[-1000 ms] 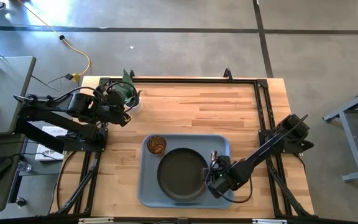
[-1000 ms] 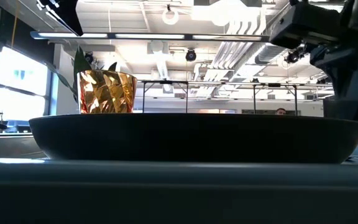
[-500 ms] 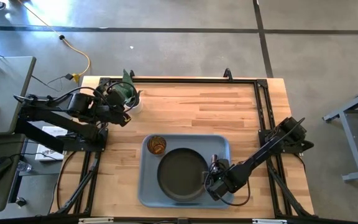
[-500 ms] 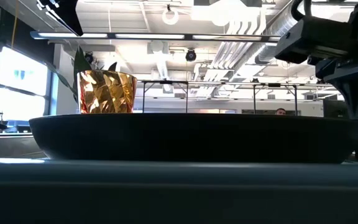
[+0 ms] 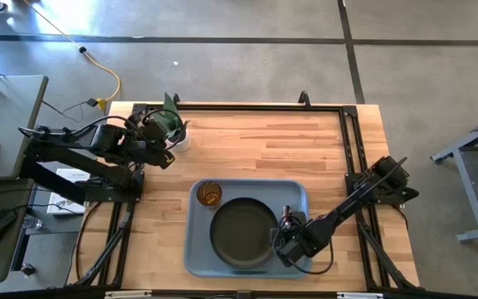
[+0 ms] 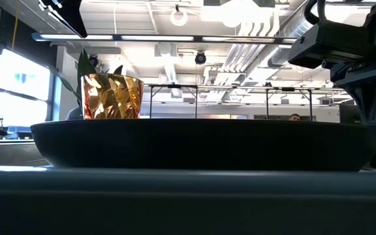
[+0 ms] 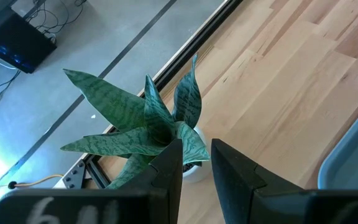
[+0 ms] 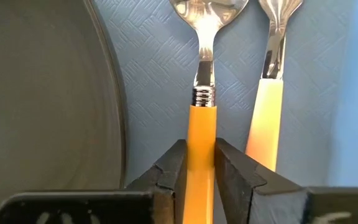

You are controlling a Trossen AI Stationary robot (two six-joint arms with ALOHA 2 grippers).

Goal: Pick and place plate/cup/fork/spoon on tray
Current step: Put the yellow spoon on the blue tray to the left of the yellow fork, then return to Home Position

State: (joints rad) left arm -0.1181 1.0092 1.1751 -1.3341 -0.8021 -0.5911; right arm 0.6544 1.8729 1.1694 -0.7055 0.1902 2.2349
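Note:
The light blue-grey tray (image 5: 196, 249) lies at the table's near middle. On it sit the dark plate (image 5: 239, 232), which fills the low view (image 6: 201, 143), and the amber cup (image 5: 211, 193) by the far left corner (image 6: 112, 96). My right gripper (image 5: 285, 238) is low over the tray's right strip, just right of the plate (image 8: 42, 93), shut on the spoon (image 8: 202, 74). The fork (image 8: 267, 106) lies on the tray floor (image 8: 154, 56) beside the spoon, parallel to it. My left gripper (image 5: 173, 159) waits at the far left, slightly open and empty. My right gripper pinches the spoon's orange handle (image 8: 201, 134) between its two fingers, a little behind the metal collar. The fingers lie along the handle, one on each side. The spoon's head points away from the gripper, close over the tray floor; whether it rests there I cannot tell.
A white pot with a green plant (image 5: 175, 131) stands at the table's far left corner, just beyond my left gripper (image 7: 196, 165). Bare wood lies between the tray and the far edge. Black frame rails run along the table's sides.
My right gripper has come down with the spoon over the tray's right strip. In the low view the arm has sunk and the spoon's orange handle has dropped behind the plate's rim.

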